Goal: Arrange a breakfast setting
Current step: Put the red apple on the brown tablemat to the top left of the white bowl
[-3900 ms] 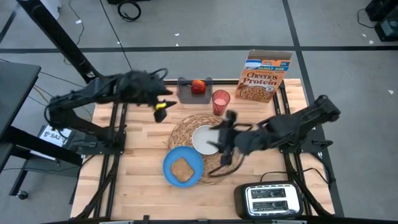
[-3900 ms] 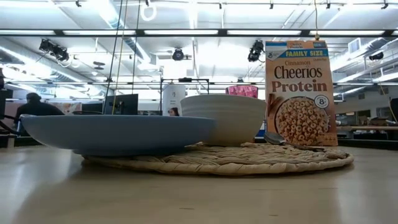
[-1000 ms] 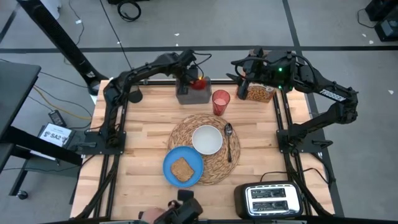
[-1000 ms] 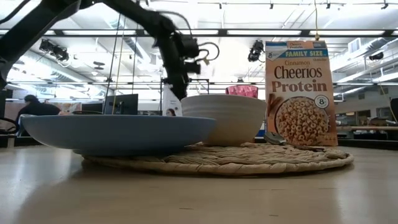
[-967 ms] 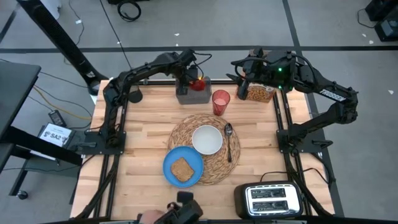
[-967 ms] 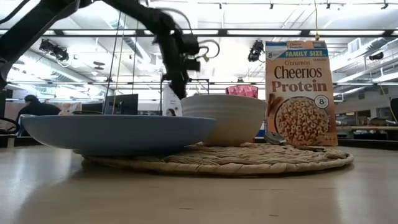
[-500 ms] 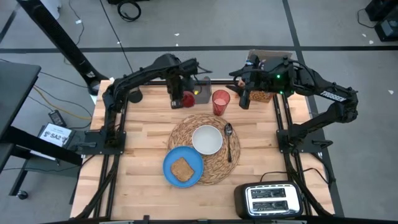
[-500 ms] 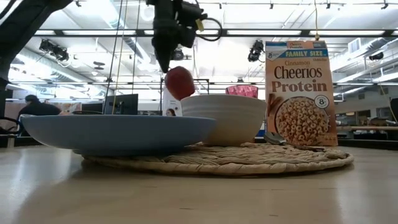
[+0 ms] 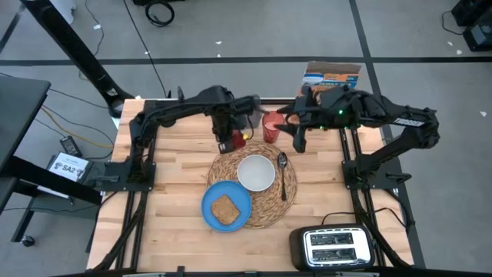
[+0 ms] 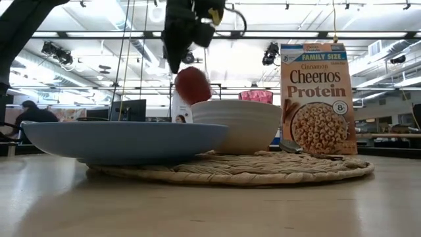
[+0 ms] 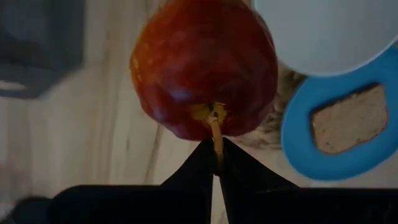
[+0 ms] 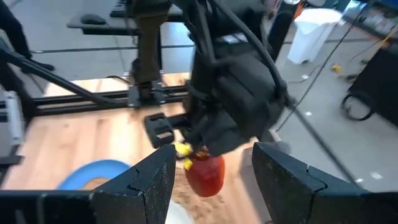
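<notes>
A red apple (image 11: 202,68) hangs under my left gripper (image 11: 216,148), which is shut on its stem above the far left edge of the woven placemat (image 9: 223,165). The low view shows the apple (image 10: 192,85) in the air beside the white bowl (image 10: 235,125). My right gripper (image 9: 297,141) stands open by the translucent red cup (image 9: 270,127), nothing between its fingers. On the mat lie the bowl (image 9: 256,172) and the spoon (image 9: 283,173). The blue plate (image 9: 227,206) carries the toast (image 9: 224,209) and overlaps the mat's near left edge. The Cheerios box (image 10: 318,99) stands at the far right. My left gripper pinches the apple's thin stem (image 11: 215,127) between its two fingertips, just above the fruit's top. The fingers come from above and point down. The apple hangs below them, clear of the table and the mat.
The grey tray (image 11: 37,43) sits at the far edge behind the apple. A black-and-silver toaster (image 9: 334,246) stands at the near right corner. Bare wood shows left of the mat and along the near edge.
My left gripper has taken the apple by its stem off the grey tray, lifted it clear and carried it toward the near edge, up to the placemat's far left rim. My right gripper has moved away from the white bowl toward the far edge, beside the red cup.
</notes>
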{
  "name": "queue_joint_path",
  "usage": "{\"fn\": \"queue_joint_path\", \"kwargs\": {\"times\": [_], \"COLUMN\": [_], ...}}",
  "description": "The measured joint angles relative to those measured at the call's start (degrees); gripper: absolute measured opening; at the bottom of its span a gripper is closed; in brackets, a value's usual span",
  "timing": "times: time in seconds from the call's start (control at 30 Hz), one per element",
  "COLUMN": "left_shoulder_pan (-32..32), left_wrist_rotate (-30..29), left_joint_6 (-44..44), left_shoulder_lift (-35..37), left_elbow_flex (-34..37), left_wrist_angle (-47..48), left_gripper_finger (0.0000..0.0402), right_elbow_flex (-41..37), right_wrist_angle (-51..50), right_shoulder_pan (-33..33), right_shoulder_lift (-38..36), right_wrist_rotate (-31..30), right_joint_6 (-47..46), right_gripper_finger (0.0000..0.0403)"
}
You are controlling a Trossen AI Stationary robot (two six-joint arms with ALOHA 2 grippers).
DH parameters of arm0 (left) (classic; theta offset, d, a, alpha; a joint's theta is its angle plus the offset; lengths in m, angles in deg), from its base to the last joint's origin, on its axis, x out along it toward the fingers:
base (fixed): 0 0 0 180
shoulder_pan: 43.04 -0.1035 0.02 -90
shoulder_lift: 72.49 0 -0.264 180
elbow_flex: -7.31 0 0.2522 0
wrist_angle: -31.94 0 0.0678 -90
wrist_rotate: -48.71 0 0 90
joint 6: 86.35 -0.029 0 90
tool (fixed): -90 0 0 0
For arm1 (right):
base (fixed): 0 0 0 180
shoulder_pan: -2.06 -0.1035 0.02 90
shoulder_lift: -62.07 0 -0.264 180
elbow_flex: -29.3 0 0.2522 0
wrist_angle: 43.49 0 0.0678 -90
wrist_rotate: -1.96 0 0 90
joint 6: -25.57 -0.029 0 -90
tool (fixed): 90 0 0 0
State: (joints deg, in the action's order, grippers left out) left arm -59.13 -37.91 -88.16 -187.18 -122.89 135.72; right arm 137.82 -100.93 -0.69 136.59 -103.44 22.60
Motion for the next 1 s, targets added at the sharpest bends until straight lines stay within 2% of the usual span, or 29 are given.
{"fn": "queue_joint_path", "kwargs": {"times": [0.27,0.47,0.67,1.0], "left_shoulder_pan": [3.48,5.6,5.61,5.76], "left_wrist_rotate": [-0.17,-0.23,-0.57,-0.67], "left_joint_6": [1.35,1.4,1.62,2.75], "left_shoulder_lift": [0.83,0.89,0.92,0.72], "left_elbow_flex": [12.08,18.34,21.53,22.38], "left_wrist_angle": [-0.45,-7.84,-8.22,-11.85], "left_gripper_finger": [0.0018,0.0018,0.0018,0.0023], "right_elbow_flex": [0.02,-0.02,-0.04,-0.02], "right_wrist_angle": [0.48,0.78,1.79,4.07], "right_shoulder_pan": [-7.22,-12.68,-17.6,-20.0], "right_shoulder_lift": [2.24,4.06,5.66,7.49], "right_wrist_rotate": [-1.74,-4.9,-7.51,-10.08], "right_joint_6": [-9.99,-15.89,-18.41,-18.34], "right_gripper_finger": [0.0219,0.0219,0.0219,0.0219]}}
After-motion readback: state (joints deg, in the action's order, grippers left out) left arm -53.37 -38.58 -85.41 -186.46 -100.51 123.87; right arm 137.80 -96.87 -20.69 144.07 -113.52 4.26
